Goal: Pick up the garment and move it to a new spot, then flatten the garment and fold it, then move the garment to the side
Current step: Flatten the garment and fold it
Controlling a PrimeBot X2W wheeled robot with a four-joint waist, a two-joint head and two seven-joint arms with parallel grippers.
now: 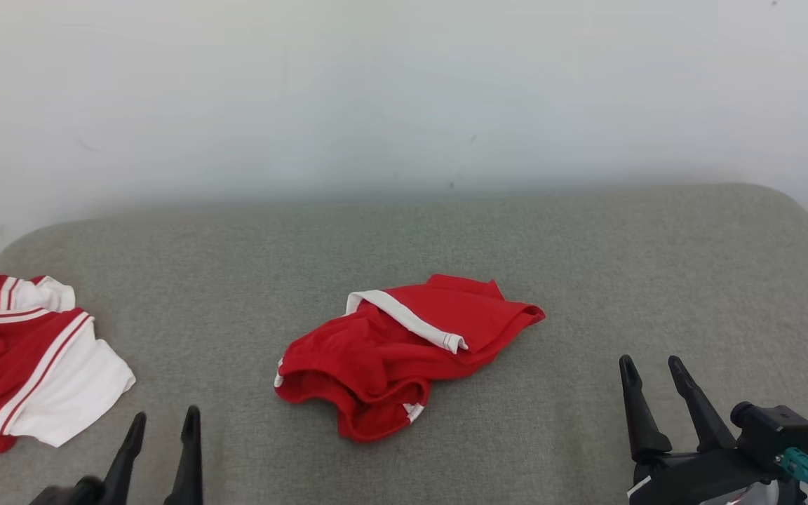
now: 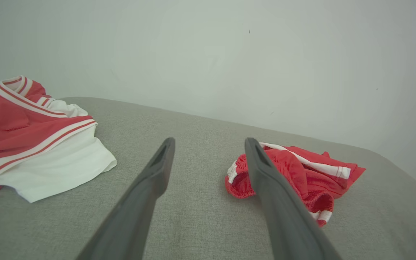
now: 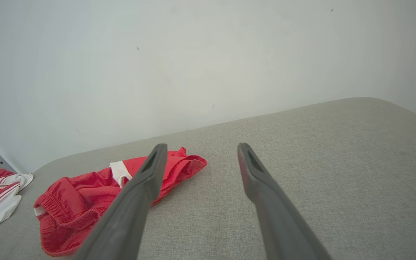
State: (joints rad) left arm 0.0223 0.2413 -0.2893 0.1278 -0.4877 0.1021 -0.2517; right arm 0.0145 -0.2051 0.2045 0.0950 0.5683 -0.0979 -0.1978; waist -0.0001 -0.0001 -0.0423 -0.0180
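While the left gripper (image 1: 165, 414) and right gripper (image 1: 651, 360) are held wide and empty, crumpled red white-trimmed fabric shorts (image 1: 404, 351) are seen between them, untouched.

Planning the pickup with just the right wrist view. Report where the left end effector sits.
Observer: The left end effector is open, low at the head view's left, apart from the crumpled red fabric shorts with white trim to its right.
Operator: Name what lies beside it.
Observer: A red-and-white striped fabric jersey lies to its left, white panel nearest it, not touching.
Operator: Describe the shorts' part hidden in my view.
Observer: A white band runs diagonally across their top, ending in a folded tip.
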